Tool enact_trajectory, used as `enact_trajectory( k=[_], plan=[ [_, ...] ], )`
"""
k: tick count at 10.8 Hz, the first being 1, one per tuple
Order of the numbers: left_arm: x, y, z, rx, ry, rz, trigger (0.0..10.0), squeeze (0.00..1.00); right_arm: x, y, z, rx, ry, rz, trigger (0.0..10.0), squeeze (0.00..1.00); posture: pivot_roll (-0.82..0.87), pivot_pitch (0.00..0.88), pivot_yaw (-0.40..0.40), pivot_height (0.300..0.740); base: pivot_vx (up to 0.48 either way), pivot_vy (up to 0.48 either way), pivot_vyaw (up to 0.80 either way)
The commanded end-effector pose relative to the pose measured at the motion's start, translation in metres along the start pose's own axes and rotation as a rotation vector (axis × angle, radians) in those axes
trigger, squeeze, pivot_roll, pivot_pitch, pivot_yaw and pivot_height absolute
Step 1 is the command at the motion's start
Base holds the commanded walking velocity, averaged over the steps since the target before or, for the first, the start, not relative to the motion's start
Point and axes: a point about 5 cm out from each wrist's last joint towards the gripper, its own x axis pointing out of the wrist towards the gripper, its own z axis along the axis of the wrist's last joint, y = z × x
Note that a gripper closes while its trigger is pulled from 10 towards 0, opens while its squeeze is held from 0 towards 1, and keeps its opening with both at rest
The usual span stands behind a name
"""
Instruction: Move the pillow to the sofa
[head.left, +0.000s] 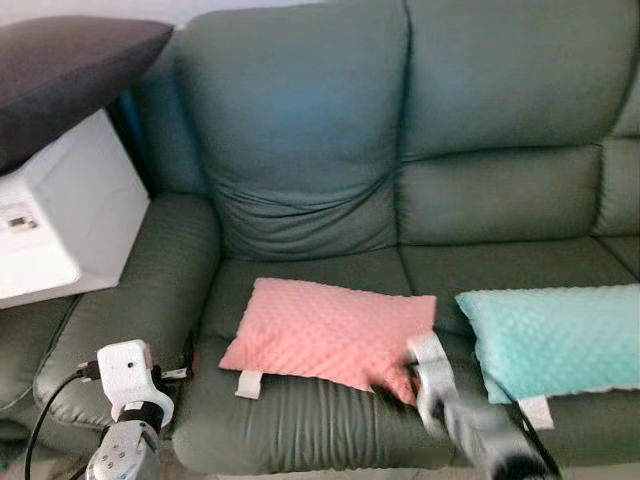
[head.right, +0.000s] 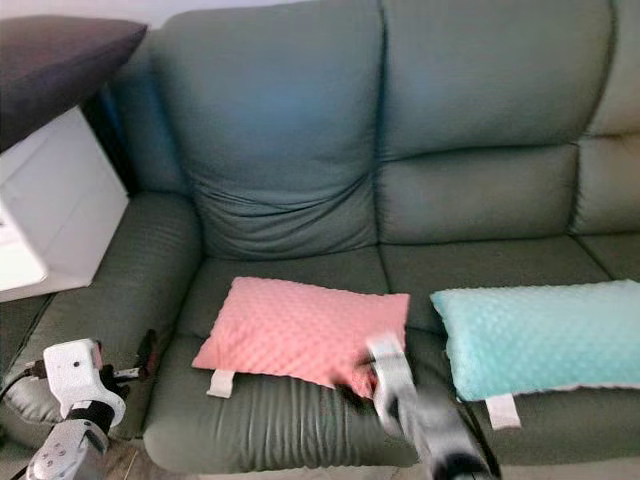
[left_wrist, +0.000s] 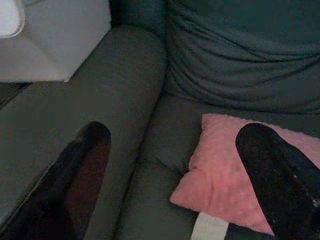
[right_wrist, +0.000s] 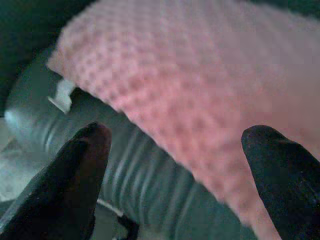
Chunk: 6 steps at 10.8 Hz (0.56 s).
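A pink dotted pillow lies flat on the left seat of the green sofa, its white tag hanging over the seat's front. My right gripper is open just off the pillow's near right corner, its two black fingers spread wide with nothing between them; the arm looks blurred. My left gripper is open too, held low beside the sofa's left armrest and facing the pillow's left end.
A teal dotted pillow lies on the right seat, close to the pink one. Left of the sofa stands a white box with a dark cushion on top.
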Motion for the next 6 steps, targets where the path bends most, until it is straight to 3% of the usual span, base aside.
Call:
enact_trajectory(
  k=[1, 2, 3, 5, 6],
  plan=[
    [-0.002, 0.004, -0.004, 0.019, 0.032, 0.015, 10.0, 1.0, 0.003, 0.008, -0.007, -0.01, 0.036, 0.018, 10.0, 0.31, -0.16, 0.098, 0.114, 0.74, 0.0, 0.0, 0.0],
    [-0.002, 0.004, -0.007, 0.03, 0.057, 0.013, 10.0, 1.0, 0.006, 0.012, -0.003, -0.014, 0.044, 0.025, 10.0, 0.25, -0.16, 0.103, 0.117, 0.74, 0.0, 0.0, 0.0],
    [-0.004, 0.003, -0.012, 0.071, 0.1, 0.006, 10.0, 0.0, 0.012, 0.017, 0.005, -0.015, 0.037, 0.028, 10.0, 0.01, -0.14, 0.114, 0.123, 0.74, 0.0, 0.0, 0.0],
    [-0.011, 0.003, -0.012, 0.095, 0.119, -0.012, 10.0, 0.0, 0.02, 0.026, 0.014, -0.014, 0.054, 0.044, 10.0, 0.0, -0.12, 0.141, 0.133, 0.74, 0.0, 0.0, 0.0],
    [-0.014, 0.004, -0.012, 0.102, 0.129, -0.016, 10.0, 0.0, 0.018, 0.025, 0.007, -0.026, 0.094, 0.025, 10.0, 0.0, -0.1, 0.156, 0.136, 0.74, 0.0, 0.0, 0.0]
  ],
)
